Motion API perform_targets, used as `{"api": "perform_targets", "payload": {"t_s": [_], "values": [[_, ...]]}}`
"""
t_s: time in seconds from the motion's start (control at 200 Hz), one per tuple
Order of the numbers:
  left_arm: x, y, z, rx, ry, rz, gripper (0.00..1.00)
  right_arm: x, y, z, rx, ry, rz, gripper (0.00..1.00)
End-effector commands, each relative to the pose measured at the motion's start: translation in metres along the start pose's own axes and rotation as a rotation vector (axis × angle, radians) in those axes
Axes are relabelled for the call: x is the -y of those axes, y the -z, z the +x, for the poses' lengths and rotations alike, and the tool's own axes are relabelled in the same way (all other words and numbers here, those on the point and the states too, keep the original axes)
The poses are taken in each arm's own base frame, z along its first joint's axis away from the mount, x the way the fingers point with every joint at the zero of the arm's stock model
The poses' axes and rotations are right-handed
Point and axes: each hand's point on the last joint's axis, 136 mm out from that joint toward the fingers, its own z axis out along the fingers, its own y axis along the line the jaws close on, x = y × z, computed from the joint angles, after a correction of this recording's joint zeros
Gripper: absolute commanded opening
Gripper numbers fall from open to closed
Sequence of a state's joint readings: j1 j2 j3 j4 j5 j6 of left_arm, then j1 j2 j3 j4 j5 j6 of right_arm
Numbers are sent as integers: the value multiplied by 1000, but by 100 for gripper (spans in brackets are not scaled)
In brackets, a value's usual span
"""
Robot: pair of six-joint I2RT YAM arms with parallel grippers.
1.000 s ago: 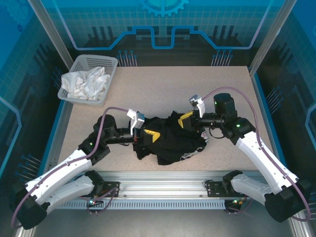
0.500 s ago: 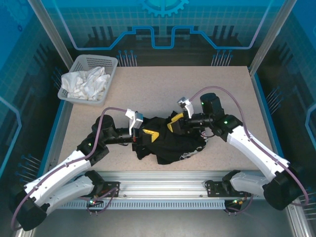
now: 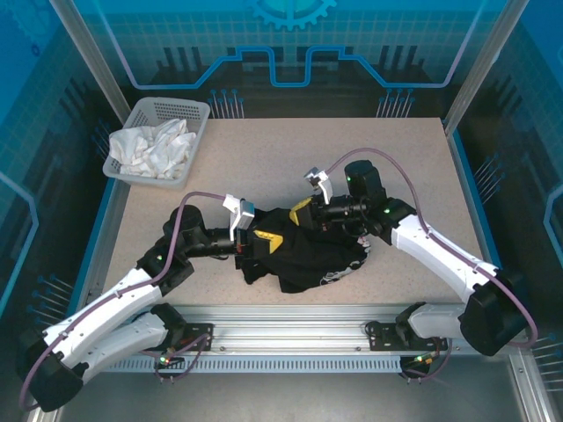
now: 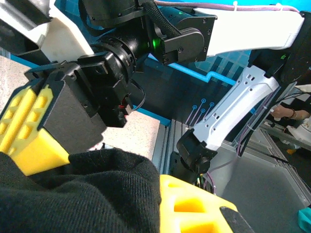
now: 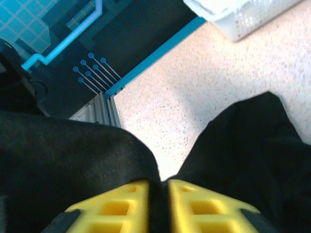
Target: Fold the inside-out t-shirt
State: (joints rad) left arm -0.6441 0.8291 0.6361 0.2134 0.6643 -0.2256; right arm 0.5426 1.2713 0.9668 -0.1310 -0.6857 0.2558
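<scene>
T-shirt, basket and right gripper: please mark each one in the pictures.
t-shirt (image 3: 308,262): top view, bunched middle of the black fabric.
basket (image 3: 173,102): top view, on its far rim.
right gripper (image 5: 164,187): right wrist view, between the yellow fingertips, which are closing on a fold of the fabric.

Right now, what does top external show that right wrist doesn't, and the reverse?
Top external: the whole crumpled black t-shirt, with the left pincer shut on its left edge. Right wrist: close up, a thin black fold between the yellow pads of the right pincer. Both: the t-shirt, speckled table, white basket.
</scene>
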Motion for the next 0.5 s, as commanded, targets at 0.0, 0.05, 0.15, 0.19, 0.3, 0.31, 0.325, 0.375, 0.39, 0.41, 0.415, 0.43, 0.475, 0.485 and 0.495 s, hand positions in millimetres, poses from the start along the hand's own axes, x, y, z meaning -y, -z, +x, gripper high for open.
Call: {"api": "perform_targets", "payload": {"t_s": [0.0, 0.05, 0.15, 0.19, 0.3, 0.31, 0.325, 0.375, 0.39, 0.41, 0.415, 0.43, 0.475, 0.485, 0.495], "values": [[-5, 4, 0, 17, -35, -32, 0, -22, 12, -29, 81, 98, -30, 2], [-7, 5, 1, 21, -29, -43, 0, -24, 20, -32, 99, 124, -8, 0], [-11, 9, 2, 37, -21, -70, 0, -26, 38, -36, 136, 162, 39, 0], [-13, 11, 3, 45, -19, -82, 0, -27, 44, -36, 149, 171, 53, 0], [-19, 14, 6, 56, -11, -109, 0, -34, 57, -36, 182, 196, 72, 0], [-20, 14, 6, 58, -12, -112, 0, -34, 57, -35, 183, 196, 72, 0], [-20, 14, 7, 57, -9, -113, 0, -34, 58, -35, 187, 198, 76, 0], [-21, 14, 8, 57, -5, -115, 0, -35, 60, -34, 194, 202, 83, 0], [-22, 14, 8, 56, -4, -117, 0, -35, 61, -33, 195, 202, 85, 0], [-21, 14, 8, 57, -5, -116, 0, -34, 61, -32, 197, 202, 89, 0], [-21, 14, 8, 56, -5, -117, 0, -35, 62, -32, 197, 202, 89, 0], [-22, 14, 9, 56, -4, -120, 0, -34, 62, -31, 198, 201, 92, 0], [-24, 14, 9, 54, -4, -128, 0, -34, 63, -31, 203, 202, 100, 0], [-24, 15, 10, 52, -3, -131, 0, -34, 64, -30, 202, 202, 101, 0], [-25, 15, 10, 53, -4, -135, 0, -34, 64, -30, 203, 200, 101, 0]]}}
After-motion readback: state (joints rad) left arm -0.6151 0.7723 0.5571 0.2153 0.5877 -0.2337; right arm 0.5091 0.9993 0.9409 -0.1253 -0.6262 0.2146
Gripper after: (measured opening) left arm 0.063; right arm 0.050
